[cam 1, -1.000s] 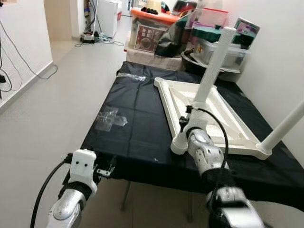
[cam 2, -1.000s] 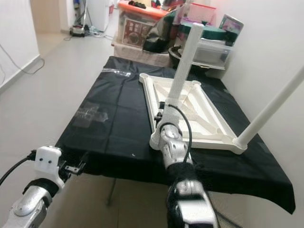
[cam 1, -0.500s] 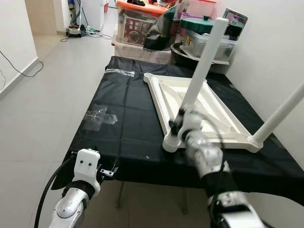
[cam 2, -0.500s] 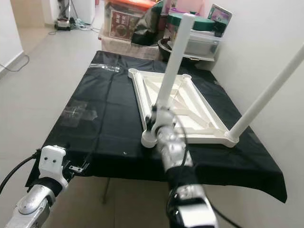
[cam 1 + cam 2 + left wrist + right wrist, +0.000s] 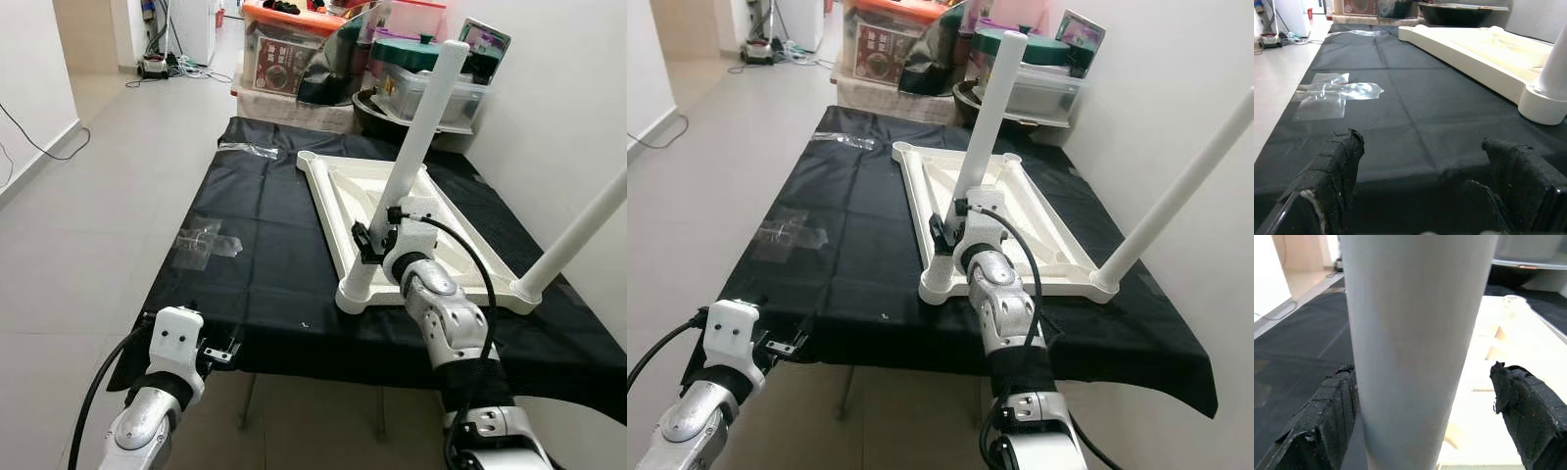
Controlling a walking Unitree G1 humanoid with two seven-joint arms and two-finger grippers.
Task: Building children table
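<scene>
Left gripper (image 5: 1415, 196): fingers spread, low at the near edge of the black-covered table (image 5: 265, 245), holding nothing.
Right gripper (image 5: 1425, 416): fingers apart either side of the near white leg (image 5: 416, 147), one touching it; actual grip unclear.
Tabletop (image 5: 446, 230): upside down on the cloth, second leg (image 5: 578, 235) cut off by the frame.
Plastic wrap (image 5: 201, 245): crumpled, well apart from the tabletop.
Storage boxes (image 5: 294, 59): beyond, partly hidden.

one upturned tabletop (image 5: 411, 211) lies on one black cloth (image 5: 255, 245), with two legs: one (image 5: 416, 157), one (image 5: 578, 240). two bits of clear plastic: one (image 5: 206, 243), one (image 5: 248, 149). two grippers: one (image 5: 223, 352), one (image 5: 367, 240).
</scene>
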